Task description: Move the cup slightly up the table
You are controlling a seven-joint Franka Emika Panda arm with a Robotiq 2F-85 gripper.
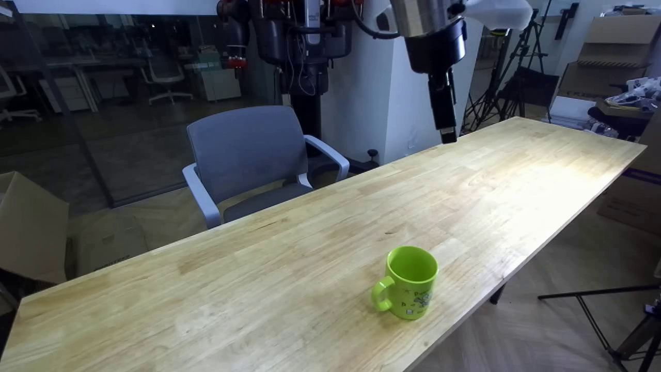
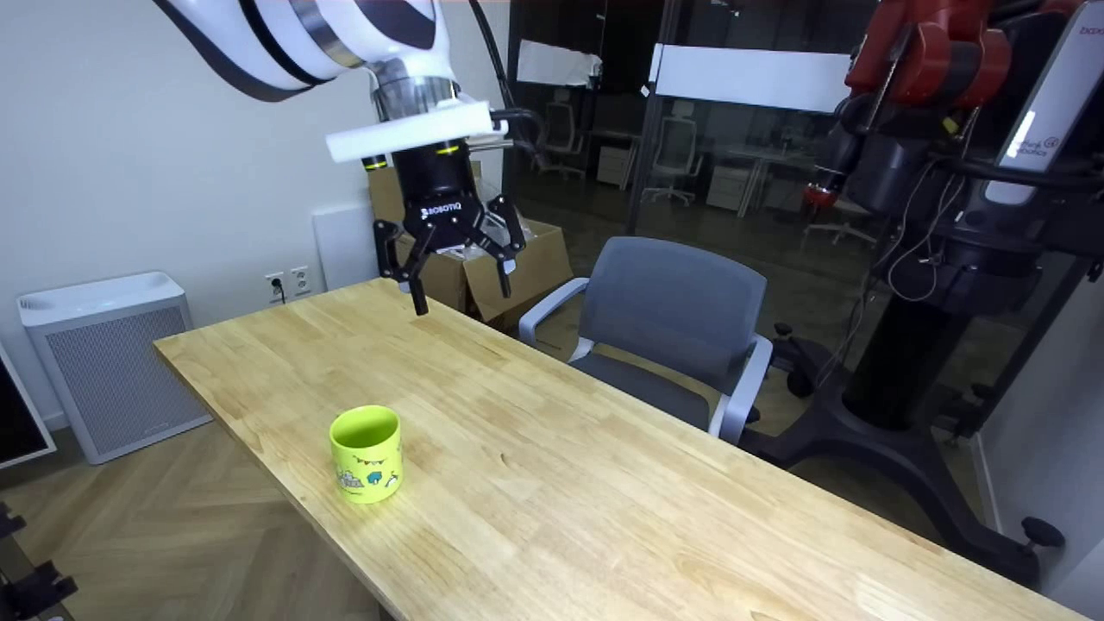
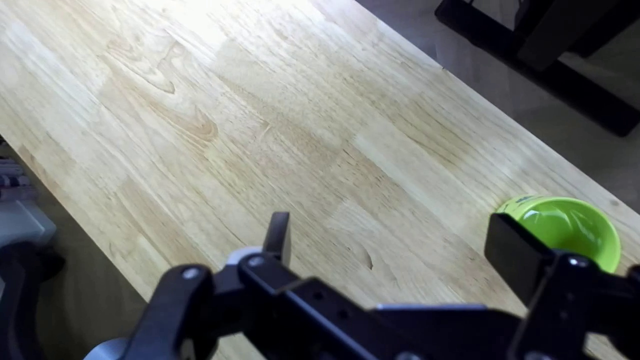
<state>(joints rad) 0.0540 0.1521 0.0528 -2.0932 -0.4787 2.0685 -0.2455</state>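
The table [image 1: 217, 289], the biggest thing in the scene, ran from the lower left to the upper right in an exterior view, and it filled most of the wrist view on a slant. The arm [image 2: 345, 43], white with dark bands, reached in from the upper left in an exterior view.

At its end the gripper [image 2: 462, 298] hung above the table, high in both exterior views. Its fingers [image 3: 278, 237] stood wide apart in the lower half of the wrist view, with nothing held between them.

The lime-green cup [image 1: 410, 292] stood upright near a long edge of the table: low and right of centre in that frame, low and left of centre in an exterior view [image 2: 366, 453], and at the lower right of the wrist view, where a finger hid part of it. The gripper was well apart from it. Smallest of all, its loop handle [image 1: 376, 296] pointed left in an exterior view; it could not be made out from the wrist.

The step in hand looked to be the approach, with no grasp made yet. The next move seemed to call for a sideways shift toward the right of the wrist view, then a descent until the fingers straddled the cup's body or its rim, clear of the handle. Only then would the short move follow; which direction counted as "up" could not be told.
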